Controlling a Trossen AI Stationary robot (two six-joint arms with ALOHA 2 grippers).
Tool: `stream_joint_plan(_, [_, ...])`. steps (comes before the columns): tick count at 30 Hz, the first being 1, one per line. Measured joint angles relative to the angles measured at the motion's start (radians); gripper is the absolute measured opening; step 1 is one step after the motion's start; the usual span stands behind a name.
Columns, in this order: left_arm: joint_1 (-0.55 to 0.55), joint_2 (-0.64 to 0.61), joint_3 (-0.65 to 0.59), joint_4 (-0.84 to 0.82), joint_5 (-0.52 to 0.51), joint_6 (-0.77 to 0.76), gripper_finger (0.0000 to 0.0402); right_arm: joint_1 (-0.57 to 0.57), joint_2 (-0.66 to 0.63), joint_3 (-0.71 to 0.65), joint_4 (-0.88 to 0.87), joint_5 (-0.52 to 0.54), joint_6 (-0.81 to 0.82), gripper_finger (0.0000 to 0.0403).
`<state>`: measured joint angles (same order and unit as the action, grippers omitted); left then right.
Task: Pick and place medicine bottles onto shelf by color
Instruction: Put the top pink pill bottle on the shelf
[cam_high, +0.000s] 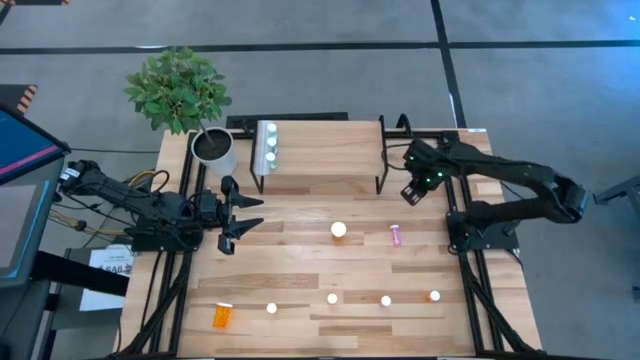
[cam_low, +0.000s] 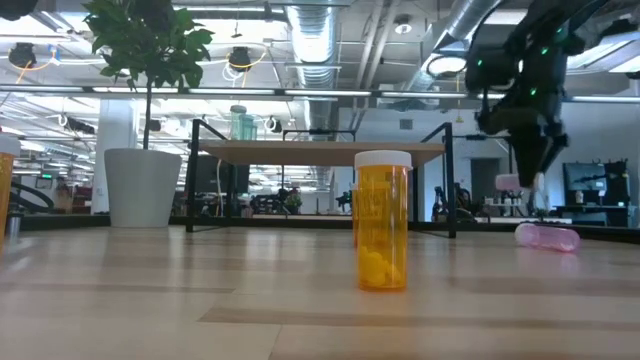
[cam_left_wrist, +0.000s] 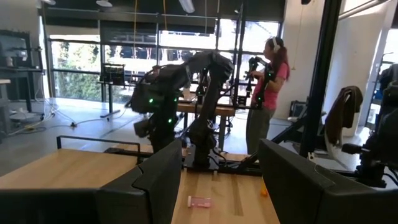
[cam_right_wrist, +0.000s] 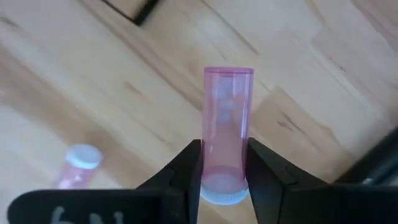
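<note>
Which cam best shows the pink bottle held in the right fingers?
Right wrist view: the clear pink plastic bottle is in the middle of the frame, clamped near its white cap between the right gripper fingers. The high view hides it under the gripper. The low view shows only a pale sliver; the left wrist view shows none.

plant (cam_low: 150, 40): top cut off | orange bottle (cam_low: 5, 195): half cropped

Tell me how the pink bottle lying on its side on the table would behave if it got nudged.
The pink bottle lies on its side, a round cylinder, so it would probably roll. It looks like thin clear plastic, likely light and easily sent skidding on the smooth table. It seems rigid, unlikely to deform.
</note>
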<state>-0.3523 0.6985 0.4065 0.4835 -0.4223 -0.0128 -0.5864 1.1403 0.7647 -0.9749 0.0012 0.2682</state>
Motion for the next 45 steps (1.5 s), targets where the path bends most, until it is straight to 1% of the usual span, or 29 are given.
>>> stream_joint_plan(6, [0.0,0.0,0.0,0.0,-0.001,-0.005,0.0201,0.055,-0.134,0.0,0.059,-0.076,0.101,0.0122])
stream_joint_plan(11, [0.001,0.002,0.0,0.0,0.012,-0.031,0.0201,0.085,-0.237,0.0,0.161,-0.14,0.18,0.0122])
stream_joint_plan(15, [0.0,0.024,0.0,0.001,0.028,-0.067,0.0201,0.111,-0.303,0.0,0.294,-0.187,0.231,0.0123])
stream_joint_plan(18, [0.0,0.057,0.0,0.002,0.033,-0.087,0.0201,0.134,-0.34,0.001,0.422,-0.189,0.261,0.0123])
stream_joint_plan(22, [0.0,0.109,-0.001,0.06,0.034,-0.091,0.0201,0.17,-0.355,0.001,0.595,-0.189,0.266,0.0123])
stream_joint_plan(28, [0.0,0.158,-0.001,0.076,0.044,-0.127,0.0201,0.231,-0.331,0.001,0.742,-0.214,0.268,0.0123])
stream_joint_plan(33, [0.0,0.172,-0.001,0.077,0.045,-0.162,0.0201,0.299,-0.271,0.001,0.848,-0.215,0.267,0.0123])
stream_joint_plan(38, [-0.008,0.172,-0.001,0.075,0.076,-0.195,0.0201,0.382,-0.164,0.001,1.022,-0.215,0.266,0.0123])
stream_joint_plan(45, [-0.053,0.172,-0.001,0.073,0.071,-0.211,0.0201,0.469,0.016,0.001,1.278,-0.215,0.251,0.0123])
